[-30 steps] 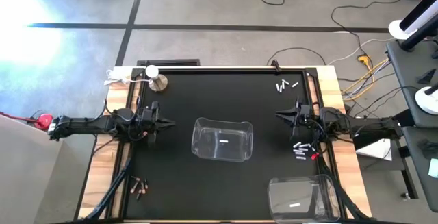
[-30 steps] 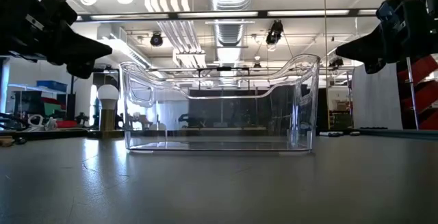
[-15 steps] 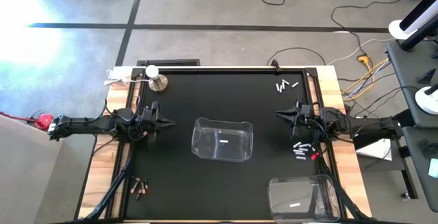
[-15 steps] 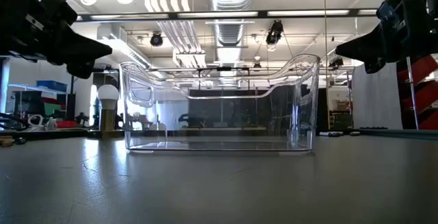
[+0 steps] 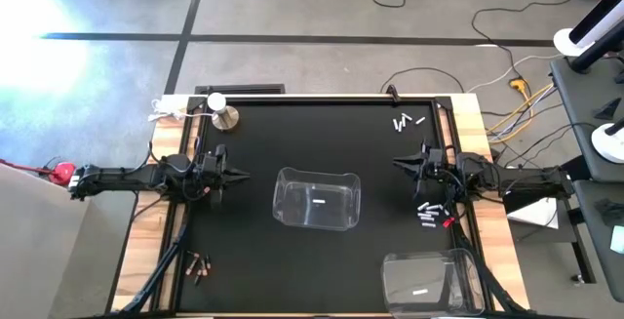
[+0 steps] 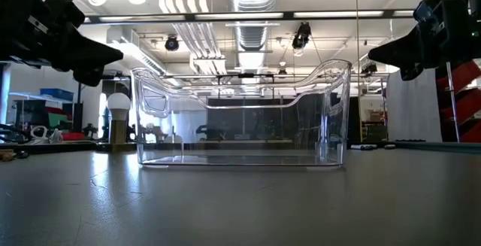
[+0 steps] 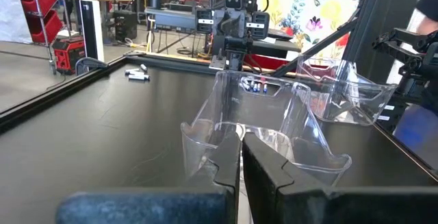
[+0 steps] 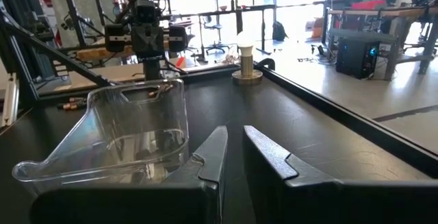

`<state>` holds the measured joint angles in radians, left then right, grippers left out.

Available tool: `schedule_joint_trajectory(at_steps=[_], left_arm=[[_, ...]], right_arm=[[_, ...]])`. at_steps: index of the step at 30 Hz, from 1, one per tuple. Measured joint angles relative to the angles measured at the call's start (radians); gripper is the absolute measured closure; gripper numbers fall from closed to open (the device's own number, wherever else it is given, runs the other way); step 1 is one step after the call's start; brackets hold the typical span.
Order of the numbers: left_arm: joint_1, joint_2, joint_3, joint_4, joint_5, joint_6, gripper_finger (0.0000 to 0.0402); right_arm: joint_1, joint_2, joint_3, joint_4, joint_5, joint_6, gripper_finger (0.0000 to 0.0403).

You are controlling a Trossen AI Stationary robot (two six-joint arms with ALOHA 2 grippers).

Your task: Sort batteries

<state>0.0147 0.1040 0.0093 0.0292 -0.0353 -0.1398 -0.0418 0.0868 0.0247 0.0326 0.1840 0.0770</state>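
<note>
1. High view first: over the last second I see no change at all. My left claw point(image 5: 237, 175) hovers at the left side of the counter point(image 5: 253, 270), fingers nearly together around a thin gap, gripping nothing.
2. Near the front-left corner lie the copper-reddish batteries point(image 5: 199, 264), well apart from both claws and untouched.
3. At the middle stands the clear bin point(image 5: 316, 199), empty, with a white label on it.
4. Moving right, my right claw point(image 5: 401, 166) mirrors the left at the right side of the counter, fingers a narrow gap apart and empty.
5. White batteries sit in two loose groups on the right: one cluster point(image 5: 408, 121) toward the far edge, another pile point(image 5: 427, 215) just beside the right arm, with a small red bit point(image 5: 448, 222) next to it.
6. A second clear bin point(image 5: 429, 282) stands at the front-right corner, also empty, with a white label on it.
7. My judgement: with both arms idle and every battery loose on the counter, the sort is not yet begun; the nearest pick is the pile beside the right arm.
</note>
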Motion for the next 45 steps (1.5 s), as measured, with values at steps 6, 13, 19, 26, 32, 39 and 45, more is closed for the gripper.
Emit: schedule_joint_trajectory(at_steps=[6, 13, 19, 26, 32, 39, 45], left_arm=[[0.0, 0.0, 0.0, 0.0, 0.0, 0.0, 0.0401], [0.0, 0.0, 0.0, 0.0, 0.0, 0.0, 0.0401], [0.0, 0.0, 0.0, 0.0, 0.0, 0.0, 0.0401], [0.0, 0.0, 0.0, 0.0, 0.0, 0.0, 0.0401], [0.0, 0.0, 0.0, 0.0, 0.0, 0.0, 0.0401], [0.0, 0.0, 0.0, 0.0, 0.0, 0.0, 0.0401], [0.0, 0.0, 0.0, 0.0, 0.0, 0.0, 0.0401]], right_arm=[[0.0, 0.0, 0.001, 0.002, 0.0, 0.0, 0.0364], [0.0, 0.0, 0.002, 0.002, 0.0, -0.001, 0.0364], [0.002, 0.001, 0.002, 0.153, -0.026, 0.104, 0.0364], [0.0, 0.008, 0.004, 0.401, 0.003, 0.569, 0.0364], [0.0, 0.016, 0.004, 0.444, 0.074, 0.745, 0.0364], [0.005, 0.117, 0.06, 0.303, 0.193, 0.805, 0.0364], [0.013, 0.415, 0.391, -0.177, 0.175, 0.701, 0.0364]])
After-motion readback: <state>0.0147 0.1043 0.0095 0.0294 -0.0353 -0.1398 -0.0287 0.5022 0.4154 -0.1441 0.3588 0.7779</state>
